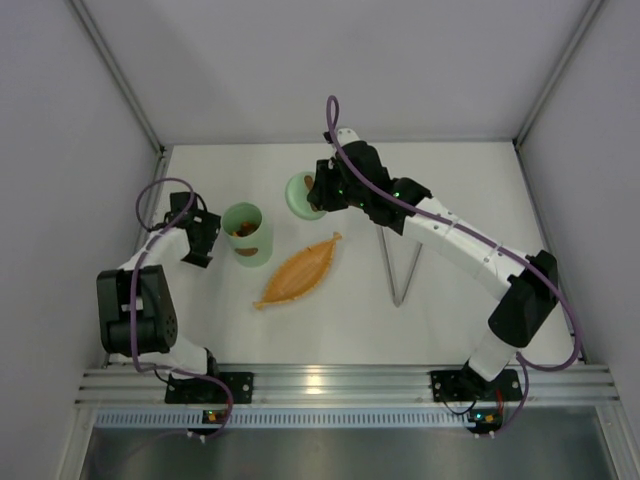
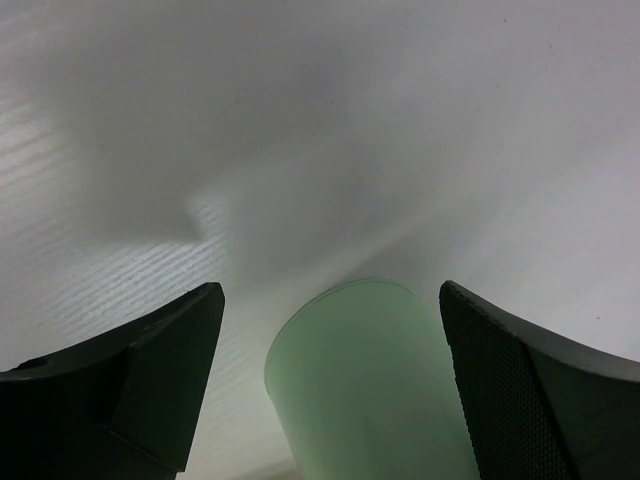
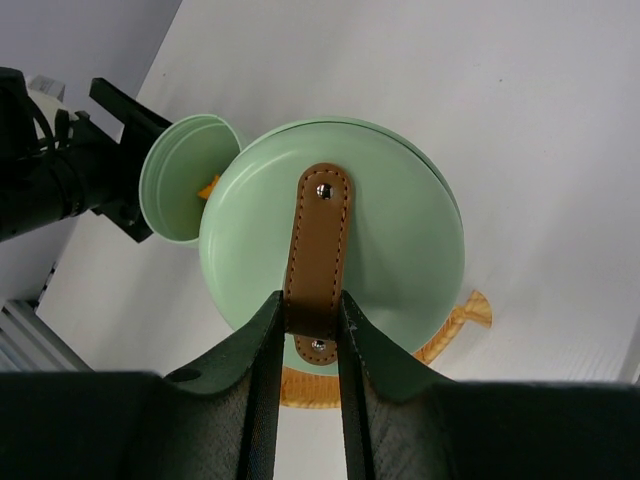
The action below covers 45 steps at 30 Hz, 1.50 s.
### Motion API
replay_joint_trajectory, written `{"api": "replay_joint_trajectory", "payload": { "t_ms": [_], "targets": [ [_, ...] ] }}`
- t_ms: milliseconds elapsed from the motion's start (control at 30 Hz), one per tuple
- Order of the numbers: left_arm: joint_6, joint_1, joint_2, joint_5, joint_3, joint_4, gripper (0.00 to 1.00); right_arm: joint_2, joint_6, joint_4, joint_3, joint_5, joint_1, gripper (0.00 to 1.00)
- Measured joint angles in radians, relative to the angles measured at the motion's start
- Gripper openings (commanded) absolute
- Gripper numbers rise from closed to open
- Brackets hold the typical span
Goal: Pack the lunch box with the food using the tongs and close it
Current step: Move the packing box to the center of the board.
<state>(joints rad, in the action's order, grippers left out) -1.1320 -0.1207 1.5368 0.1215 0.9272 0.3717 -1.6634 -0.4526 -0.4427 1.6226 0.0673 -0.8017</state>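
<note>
**Mint lid pinched by its strap, tub standing open**

Mint-green plastic hangs from my right claw (image 3: 312, 322): it is the lid (image 3: 340, 230) of the lunch box, and my fingers (image 3: 262, 385) are squeezed narrow on its brown handle (image 3: 320, 250). I grip the strap because it is the only part slim enough to pinch, and the disc hangs under it ready to meet a rim. The lid is near the tub (image 1: 247, 234) but not over it, a little to the tub's far right in the overhead view.

The tub stands upright on the table (image 1: 480, 190) on my left side, mouth open, with orange food (image 1: 243, 229) showing inside. My left claw (image 2: 330, 288) is wide, both fingers to the left of the tub and open towards it. I judge it is there to brace the tub when the lid comes down.

The tongs (image 1: 400, 265) lie flat on the table, well apart from both claws, so packing looks done to me. The orange leaf tray (image 1: 300, 270) lies between tub and tongs.

I can read no brand, label or writing anywhere; the strap shows only stitching and two metal rivets
</note>
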Motion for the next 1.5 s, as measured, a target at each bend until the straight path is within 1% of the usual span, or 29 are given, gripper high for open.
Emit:
{"api": "replay_joint_trajectory", "payload": {
  "t_ms": [233, 333, 500, 700, 800, 1100, 1267, 1500],
  "targets": [
    [-0.024, 0.070, 0.027, 0.011, 0.000, -0.010, 0.93, 0.000, 0.008, -0.016, 0.006, -0.013, 0.000, 0.11],
    [-0.030, 0.095, 0.027, 0.021, 0.000, -0.016, 0.93, -0.011, 0.013, -0.029, 0.040, -0.027, 0.000, 0.11],
    [-0.043, 0.153, 0.029, 0.037, 0.002, -0.021, 0.93, -0.076, 0.034, -0.079, 0.177, -0.045, -0.001, 0.11],
    [-0.053, 0.211, 0.053, 0.043, 0.009, -0.035, 0.93, -0.211, 0.068, -0.228, 0.437, -0.042, -0.018, 0.11],
    [-0.059, 0.223, 0.064, 0.046, 0.010, -0.042, 0.93, -0.259, 0.085, -0.290, 0.504, -0.032, -0.037, 0.11],
    [-0.078, 0.288, 0.094, 0.060, 0.033, -0.062, 0.93, -0.320, 0.113, -0.428, 0.513, -0.005, -0.080, 0.11],
    [-0.089, 0.327, 0.108, 0.059, 0.047, -0.079, 0.93, -0.322, 0.121, -0.464, 0.513, 0.011, -0.093, 0.11],
    [-0.103, 0.351, 0.116, 0.051, 0.050, -0.109, 0.94, -0.330, 0.129, -0.486, 0.513, 0.021, -0.119, 0.11]
  ]
}}
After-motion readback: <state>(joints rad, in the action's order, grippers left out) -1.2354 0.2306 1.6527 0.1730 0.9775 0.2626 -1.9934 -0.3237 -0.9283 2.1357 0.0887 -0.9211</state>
